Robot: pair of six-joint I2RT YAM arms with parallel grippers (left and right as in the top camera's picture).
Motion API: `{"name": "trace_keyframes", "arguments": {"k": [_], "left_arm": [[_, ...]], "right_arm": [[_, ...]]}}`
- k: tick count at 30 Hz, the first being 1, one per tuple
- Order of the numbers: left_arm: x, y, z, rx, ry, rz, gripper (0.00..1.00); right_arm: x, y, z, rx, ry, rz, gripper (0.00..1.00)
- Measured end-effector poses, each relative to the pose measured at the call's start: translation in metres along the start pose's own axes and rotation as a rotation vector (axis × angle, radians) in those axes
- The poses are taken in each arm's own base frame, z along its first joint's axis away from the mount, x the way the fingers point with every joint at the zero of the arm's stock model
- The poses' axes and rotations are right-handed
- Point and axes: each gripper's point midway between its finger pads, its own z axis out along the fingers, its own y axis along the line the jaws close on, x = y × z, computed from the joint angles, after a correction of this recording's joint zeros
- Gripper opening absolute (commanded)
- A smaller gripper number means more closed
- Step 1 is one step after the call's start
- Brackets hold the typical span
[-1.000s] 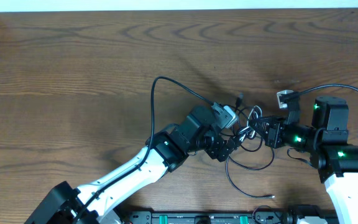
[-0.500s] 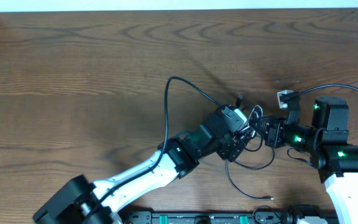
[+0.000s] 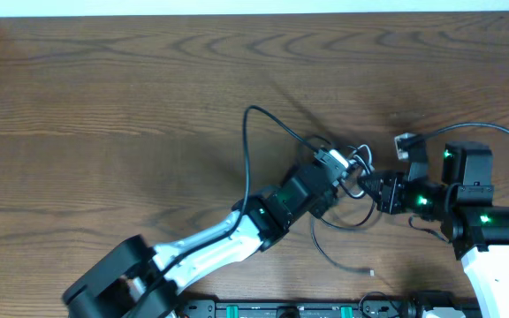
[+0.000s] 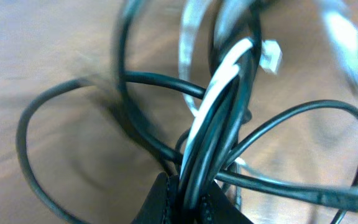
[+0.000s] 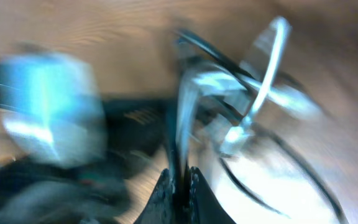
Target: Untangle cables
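Cables point(image 3: 353, 177): one knot of thin black cords plus a white cord point(image 4: 219, 87), held up right of centre above the bench point(image 3: 104, 106), between the two arms. Condition: tangled, with loops crossing over and through one another and no cord laid out on its own. One tail trails to the near side and ends in a small plug end point(image 3: 371, 273). Progress, as judged: early, with every separation left to do. Left pincer point(image 4: 194, 198): narrow, clamped on a bundle of black strands with the white one among them. Right pincer point(image 5: 179, 186): fingers nearly together, apparently pinching a dark strand, though this view is heavily blurred. Containers: none in view; nothing is sorted into any.
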Motion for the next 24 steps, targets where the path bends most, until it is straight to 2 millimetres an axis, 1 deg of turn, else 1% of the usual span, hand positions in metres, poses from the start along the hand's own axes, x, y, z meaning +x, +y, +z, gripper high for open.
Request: {"name": "trace_keyframes", "arguments": {"k": [2, 4, 5, 7, 9, 11, 13, 17, 20, 24], "left_arm": [[-0.015, 0.013, -0.012, -0.076, -0.045, -0.003, 0.07], [-0.035, 0.021, -0.03, -0.118, -0.107, -0.011, 0.08], [-0.044, 0.023, -0.039, -0.128, -0.135, -0.015, 0.08], [-0.059, 0.024, -0.056, -0.132, -0.18, -0.018, 0.08], [-0.068, 0.023, -0.072, -0.127, -0.207, -0.017, 0.07], [-0.073, 0.025, -0.085, -0.129, -0.222, -0.021, 0.08], [-0.076, 0.031, -0.096, -0.159, -0.234, -0.027, 0.07], [-0.082, 0.05, -0.114, -0.255, -0.267, -0.052, 0.08], [-0.088, 0.064, -0.128, -0.339, -0.308, -0.101, 0.07], [-0.091, 0.086, -0.149, -0.467, -0.369, -0.211, 0.08]], "right_arm": [[0.01, -0.019, -0.001, 0.103, 0.029, 0.041, 0.01], [0.017, -0.036, -0.004, 0.204, 0.046, 0.081, 0.01], [0.021, -0.046, -0.007, 0.268, 0.05, 0.112, 0.01], [0.026, -0.061, -0.012, 0.358, 0.054, 0.158, 0.01], [0.029, -0.07, -0.016, 0.419, 0.053, 0.185, 0.01], [0.03, -0.073, -0.018, 0.446, 0.052, 0.196, 0.01], [0.032, -0.074, -0.02, 0.459, 0.06, 0.201, 0.01], [0.034, -0.073, -0.022, 0.472, 0.063, 0.228, 0.01], [0.031, -0.067, -0.021, 0.453, 0.052, 0.252, 0.01], [0.026, -0.058, -0.019, 0.408, 0.037, 0.297, 0.01]]}}
